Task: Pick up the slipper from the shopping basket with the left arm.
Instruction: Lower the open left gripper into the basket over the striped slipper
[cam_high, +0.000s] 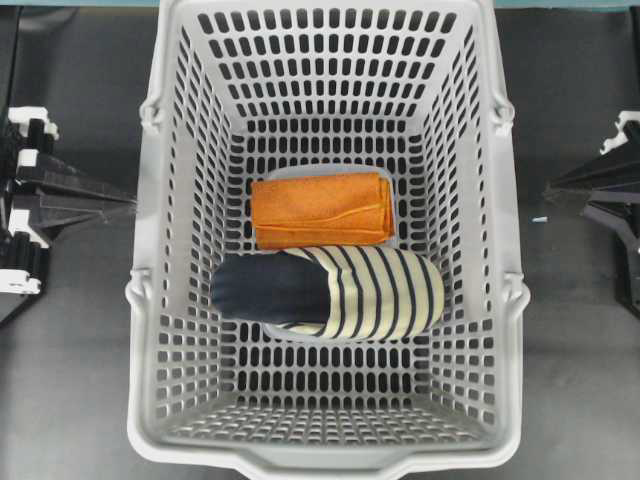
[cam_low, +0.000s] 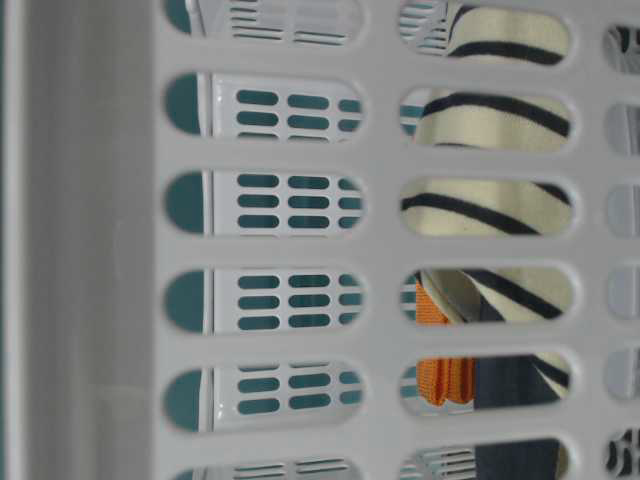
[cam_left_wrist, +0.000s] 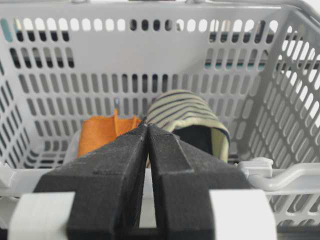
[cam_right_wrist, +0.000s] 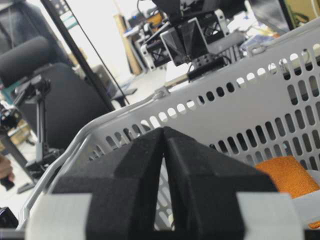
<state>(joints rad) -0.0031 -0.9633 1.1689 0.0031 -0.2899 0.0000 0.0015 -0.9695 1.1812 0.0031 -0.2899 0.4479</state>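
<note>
Left tool (cam_left_wrist: 147, 131) closed, empty, outside basket (cam_high: 150, 330) rim | right tool (cam_right_wrist: 164, 134) closed, empty | slipper (cam_high: 340, 292) mid-floor, touching orange cloth (cam_high: 322, 210)

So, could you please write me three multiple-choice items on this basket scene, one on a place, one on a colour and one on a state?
1. Where does the slipper lie?
A. On the table beside the basket
B. On the floor of the shopping basket, next to the orange cloth
C. Hooked over the basket's rim

2. What colour is the slipper's plain heel end?
A. Dark navy
B. Orange
C. Light grey

3. How does the left gripper stand?
A. Shut on the slipper
B. Wide open above the cloth
C. Shut on nothing, outside the basket

Answers: 1 B, the overhead view shows it on the slotted floor against the cloth. 2 A, the heel is plain dark navy. 3 C, the left wrist view shows the fingers closed together, short of the rim.
</note>
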